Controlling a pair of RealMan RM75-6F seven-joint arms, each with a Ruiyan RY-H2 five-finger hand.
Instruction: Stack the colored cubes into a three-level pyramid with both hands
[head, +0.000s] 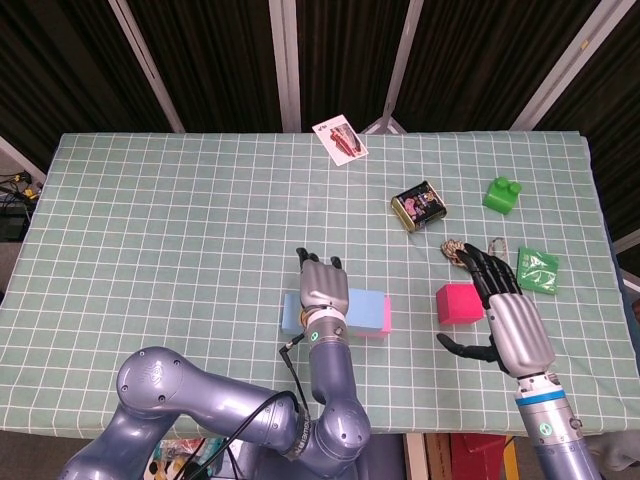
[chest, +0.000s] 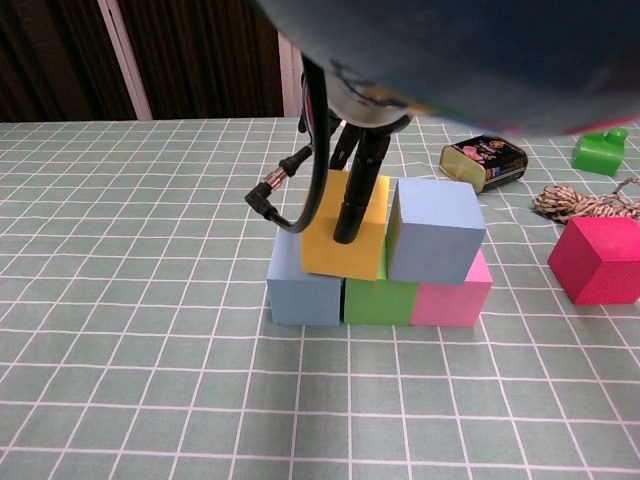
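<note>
In the chest view a bottom row of a light blue cube (chest: 302, 292), a green cube (chest: 380, 301) and a pink cube (chest: 452, 299) sits on the checked cloth. On it stand a yellow cube (chest: 343, 240) and a blue cube (chest: 435, 230) side by side. My left hand (head: 322, 289) reaches down over the stack and grips the yellow cube, a dark finger (chest: 355, 195) lying across its front face. A magenta cube (head: 459, 303) (chest: 600, 260) lies alone to the right. My right hand (head: 505, 315) hovers just right of it, fingers spread, holding nothing.
A small tin (head: 418, 205) (chest: 483, 160), a coil of string (head: 457, 250) (chest: 585, 203), a green toy brick (head: 501, 194) and a green packet (head: 537, 270) lie behind and right of the magenta cube. A picture card (head: 340, 139) lies near the far edge.
</note>
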